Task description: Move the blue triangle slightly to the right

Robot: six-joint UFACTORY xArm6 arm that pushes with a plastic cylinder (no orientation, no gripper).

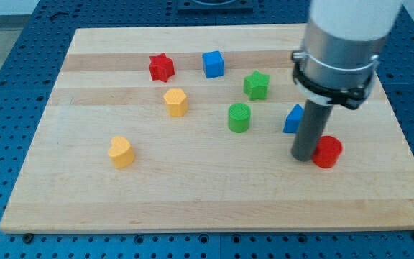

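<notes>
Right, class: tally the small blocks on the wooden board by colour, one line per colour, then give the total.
Red: 2, the red star block and the red round block
Blue: 2, the blue cube block and the blue triangle block
Green: 2, the green star block and the green round block
Yellow: 2, the yellow hexagonal block and the yellow heart-shaped block
Total: 8

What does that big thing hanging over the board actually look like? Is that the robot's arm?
Yes. What shows is a wide white cylinder, then a grey metal section ringed by a black clamp band. Below it hangs a straight dark grey rod; my tip is its plain blunt end. There is no claw, and no cables or markings are visible.
</notes>
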